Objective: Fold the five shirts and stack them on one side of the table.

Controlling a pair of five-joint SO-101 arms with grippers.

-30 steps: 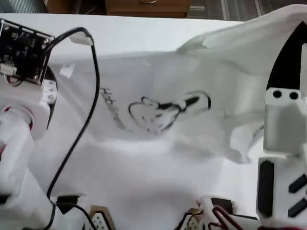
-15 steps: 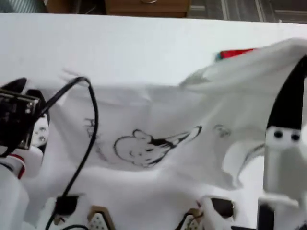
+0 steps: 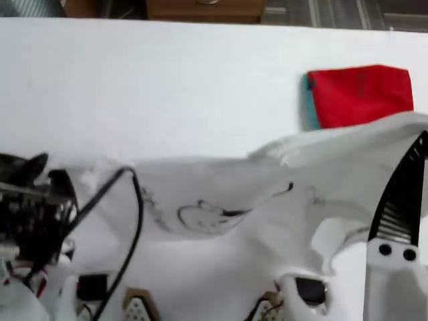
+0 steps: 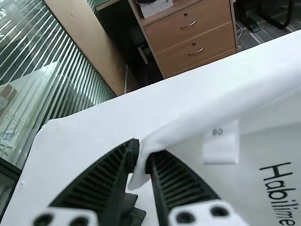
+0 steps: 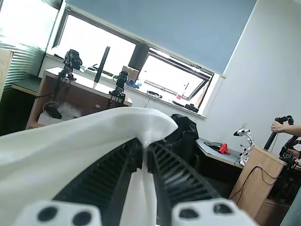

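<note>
Sagging white shirt — soft, creased, pinched by left gripper, right gripper

Bare table lies open across the far and left areas. A folded red shirt blocks the far right; the raised white shirt spans the near strip.
</note>
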